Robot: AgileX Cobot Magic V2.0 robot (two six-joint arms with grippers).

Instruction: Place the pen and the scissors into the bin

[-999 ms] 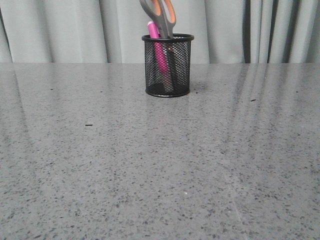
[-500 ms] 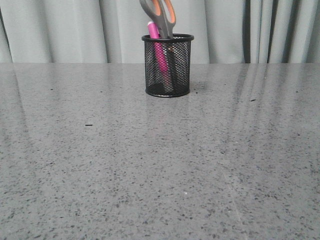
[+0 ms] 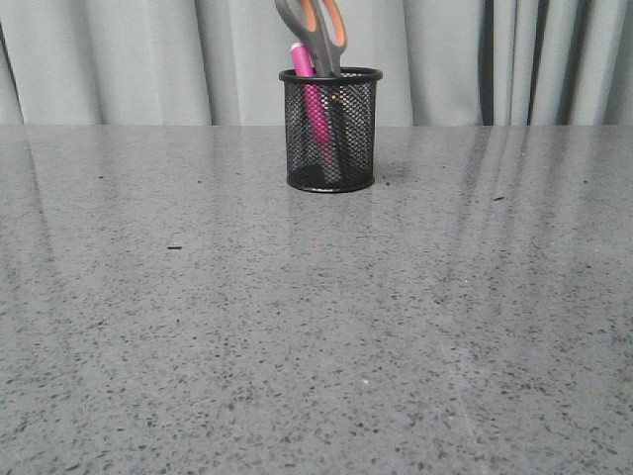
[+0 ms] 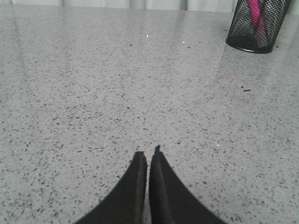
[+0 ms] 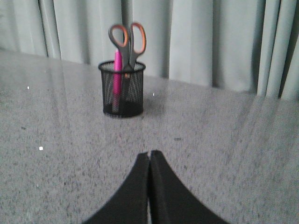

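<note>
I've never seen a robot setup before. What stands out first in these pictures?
A black mesh cup stands alone at the far side of the grey table, before pale curtains. Orange-lined scissors and a pink pen stick up out of it. Nearer, each arm's dark fingers are pressed shut, holding nothing.

Even, soft daylight fills all views. The polished grey speckled tabletop (image 3: 316, 327) mirrors pale curtain streaks. The right wrist view is soft and blurred; ahead of the right gripper (image 5: 149, 154), the black wire-mesh cup (image 5: 122, 89) casts faint shadow.
</note>
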